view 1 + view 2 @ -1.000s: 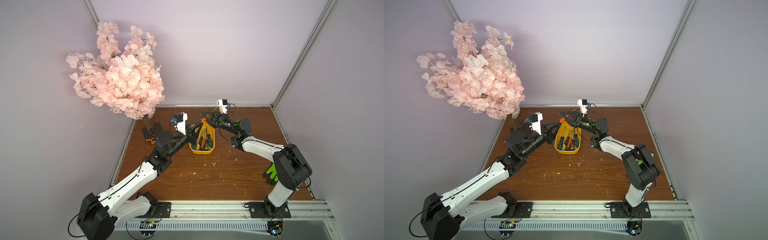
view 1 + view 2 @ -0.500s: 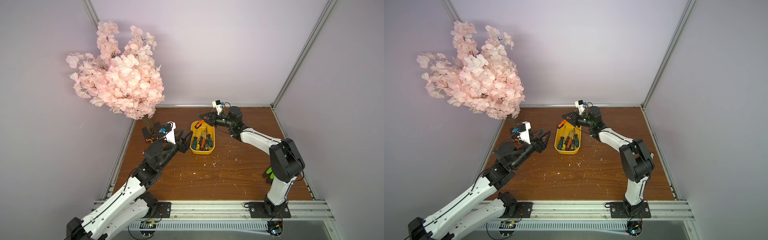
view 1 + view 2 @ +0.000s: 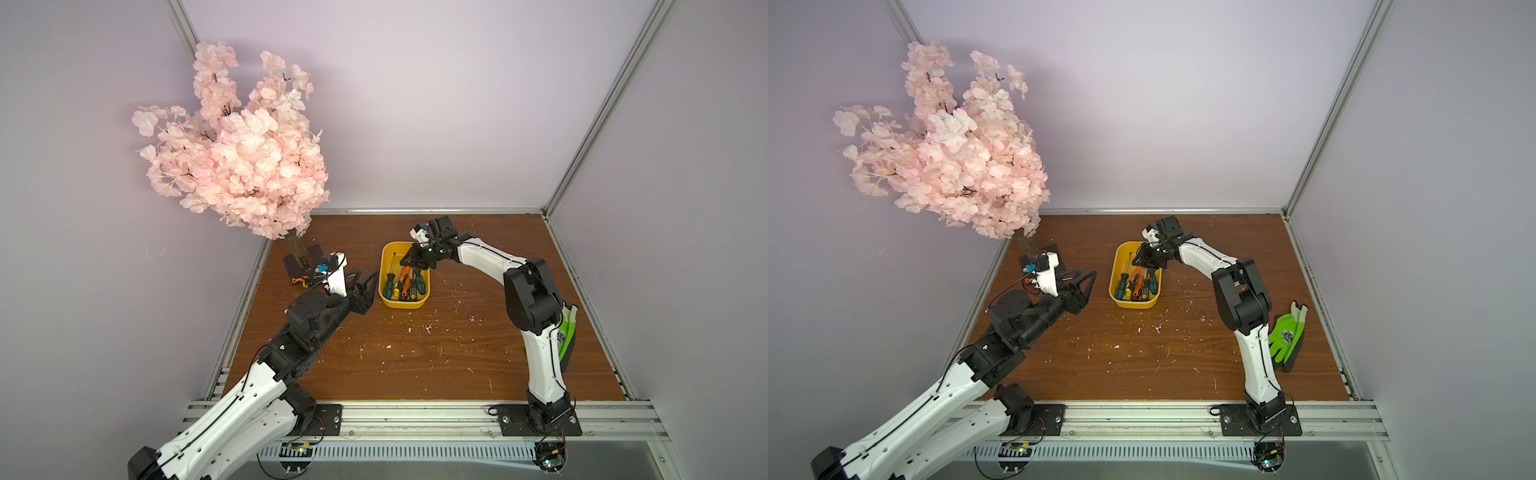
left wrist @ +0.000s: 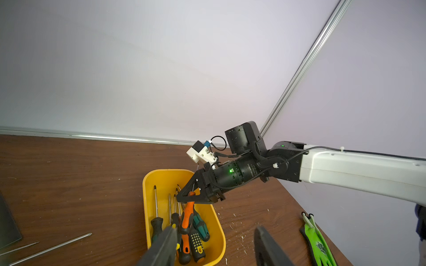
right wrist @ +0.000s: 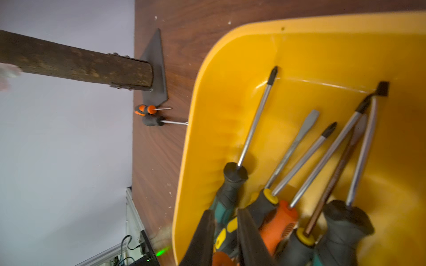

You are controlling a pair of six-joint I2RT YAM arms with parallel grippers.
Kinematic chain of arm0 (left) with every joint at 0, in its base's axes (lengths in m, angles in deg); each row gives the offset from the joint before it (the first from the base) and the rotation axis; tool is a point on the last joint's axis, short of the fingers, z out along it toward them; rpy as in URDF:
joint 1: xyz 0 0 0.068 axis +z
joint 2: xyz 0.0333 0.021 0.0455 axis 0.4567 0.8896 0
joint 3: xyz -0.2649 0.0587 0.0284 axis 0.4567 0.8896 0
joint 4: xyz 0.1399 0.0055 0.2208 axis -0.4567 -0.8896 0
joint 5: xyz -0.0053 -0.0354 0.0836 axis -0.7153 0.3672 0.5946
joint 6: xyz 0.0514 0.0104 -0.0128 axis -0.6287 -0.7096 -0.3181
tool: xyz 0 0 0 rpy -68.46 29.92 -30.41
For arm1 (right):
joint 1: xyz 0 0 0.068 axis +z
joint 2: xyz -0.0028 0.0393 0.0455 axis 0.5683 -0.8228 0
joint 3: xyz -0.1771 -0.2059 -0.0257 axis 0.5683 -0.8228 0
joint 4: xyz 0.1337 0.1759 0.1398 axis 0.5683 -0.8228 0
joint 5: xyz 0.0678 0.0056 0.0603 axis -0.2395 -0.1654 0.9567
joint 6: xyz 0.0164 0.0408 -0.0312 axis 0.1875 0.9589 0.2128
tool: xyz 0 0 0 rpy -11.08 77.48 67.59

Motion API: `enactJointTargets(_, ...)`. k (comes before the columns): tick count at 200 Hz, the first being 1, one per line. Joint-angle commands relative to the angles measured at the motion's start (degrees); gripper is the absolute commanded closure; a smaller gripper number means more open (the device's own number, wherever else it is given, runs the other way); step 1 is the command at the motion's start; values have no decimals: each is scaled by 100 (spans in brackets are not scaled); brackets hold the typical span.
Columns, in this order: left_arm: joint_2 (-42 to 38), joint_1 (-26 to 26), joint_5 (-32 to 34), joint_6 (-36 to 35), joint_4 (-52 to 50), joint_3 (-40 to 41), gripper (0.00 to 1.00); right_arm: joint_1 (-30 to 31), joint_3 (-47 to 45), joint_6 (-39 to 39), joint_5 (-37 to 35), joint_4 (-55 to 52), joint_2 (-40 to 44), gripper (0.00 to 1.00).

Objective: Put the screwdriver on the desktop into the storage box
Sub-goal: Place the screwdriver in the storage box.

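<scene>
Right claw [image 3: 404, 263] over storage box [image 3: 405, 306] far end; near desktop [image 3: 415, 365] open.

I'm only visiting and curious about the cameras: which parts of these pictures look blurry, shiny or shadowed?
Right wrist view: the right gripper and the nearest screwdriver handles are out of focus, and the storage box wall carries pale glare streaks. Left wrist view: the left gripper is blurred. In both top views: sharp, with the blossom tree casting a soft shadow on the back wall.
</scene>
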Motion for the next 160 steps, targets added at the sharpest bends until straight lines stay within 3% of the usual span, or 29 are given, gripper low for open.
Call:
enactJointTargets(1, -40, -9, 65, 60, -116, -4, 44, -27, 510, -569, -127, -879, 3, 87)
enactJointTargets(75, 80, -14, 95, 69, -186, 7, 44, -21, 249, -537, -155, -862, -133, 84)
enactJointTargets(113, 198, -13, 202, 84, -325, -80, 44, -23, 284, -476, -151, -819, -140, 61)
enactJointTargets(160, 314, 52, 335, 125, -610, -189, 43, -42, 204, -424, -122, -731, 41, 51)
